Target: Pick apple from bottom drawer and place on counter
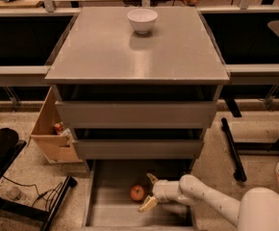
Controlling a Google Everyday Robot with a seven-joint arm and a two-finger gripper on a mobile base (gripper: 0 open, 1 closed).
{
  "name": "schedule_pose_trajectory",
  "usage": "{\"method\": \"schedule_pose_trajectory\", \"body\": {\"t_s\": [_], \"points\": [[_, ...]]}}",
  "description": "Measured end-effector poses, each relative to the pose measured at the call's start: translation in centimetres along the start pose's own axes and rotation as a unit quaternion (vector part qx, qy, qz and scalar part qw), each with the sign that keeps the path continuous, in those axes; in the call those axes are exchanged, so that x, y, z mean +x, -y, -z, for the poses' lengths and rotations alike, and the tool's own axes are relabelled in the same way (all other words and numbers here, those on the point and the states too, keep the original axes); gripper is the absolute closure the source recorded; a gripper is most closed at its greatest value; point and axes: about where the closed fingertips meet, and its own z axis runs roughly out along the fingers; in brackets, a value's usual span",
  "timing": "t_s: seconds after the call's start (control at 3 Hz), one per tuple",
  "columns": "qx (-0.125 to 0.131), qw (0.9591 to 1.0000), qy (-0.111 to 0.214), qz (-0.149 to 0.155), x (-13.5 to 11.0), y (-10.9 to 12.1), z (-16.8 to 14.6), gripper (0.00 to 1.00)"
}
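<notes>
The apple, small and orange-red, lies on the floor of the open bottom drawer, the lowest grey tray pulled out under the cabinet. My gripper is inside that drawer, just to the right of the apple, with its two pale fingers spread open, one above and one below the apple's level. Its fingertips are close to the fruit, not closed on it. The grey counter is the broad cabinet top above, with a white bowl near its back edge.
Two closed grey drawer fronts hang over the open drawer. A wooden box stands left of the cabinet. Cables and a black stand lie on the floor at left, a black table leg at right.
</notes>
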Motion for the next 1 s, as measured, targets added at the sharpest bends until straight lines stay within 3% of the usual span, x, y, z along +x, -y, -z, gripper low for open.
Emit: {"method": "schedule_pose_trajectory", "body": {"t_s": [0.33, 1.0], "points": [[0.002, 1.0, -0.006, -0.001, 1.7, 2.2, -2.7, 0.0], [-0.013, 0.9996, -0.025, 0.003, 3.2, 2.1, -5.6, 0.0]]}}
